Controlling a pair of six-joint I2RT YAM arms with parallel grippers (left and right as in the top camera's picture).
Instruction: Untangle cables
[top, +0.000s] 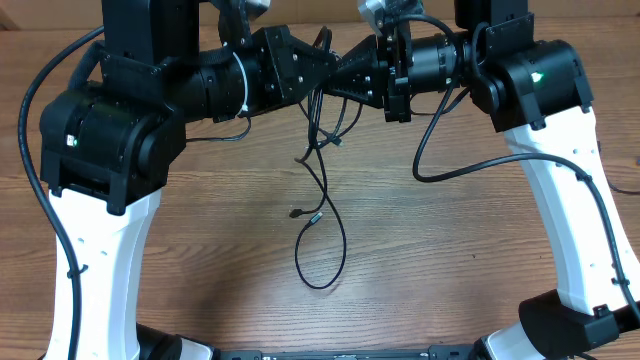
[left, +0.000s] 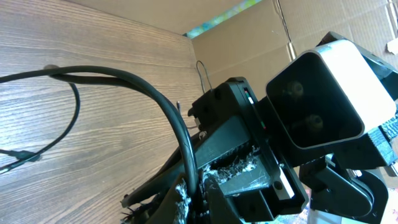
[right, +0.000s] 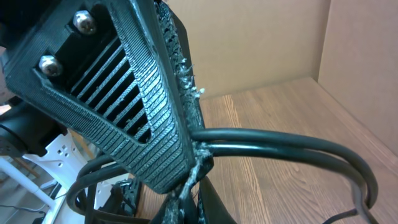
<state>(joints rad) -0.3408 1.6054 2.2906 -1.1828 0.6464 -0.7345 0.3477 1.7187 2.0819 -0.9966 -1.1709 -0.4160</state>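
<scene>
Both claws up at the far middle of the table (top: 420, 260), tips nearly touching. Pinched tight on the cables (top: 327, 200), the left gripper (top: 318, 68), with one strand running straight into its grip in the left wrist view. Closed likewise, the right gripper (top: 352, 82), just by two strands clamped side by side in the left one (plainest in the right wrist view).

Cables: top end lifted, hanging from the two grips down to the wood. Lower part lying in one open loop, small plug ends (top: 297, 213) just beside it.

Progress, as a judgement: early to middle. Grips taken and strands raised, but a cluster of crossings just under the claws not yet pulled apart, so the cords not yet separate. Left to do: draw the grips apart, free each cord, lay them well apart.

Room: plenty of bare wood toward the near edge and between the two arms. Tight behind — cardboard wall (right: 261, 43) close past the far edge. Thick arm wire (top: 440, 150) drooping just right of the tangle — worth keeping clear of.
</scene>
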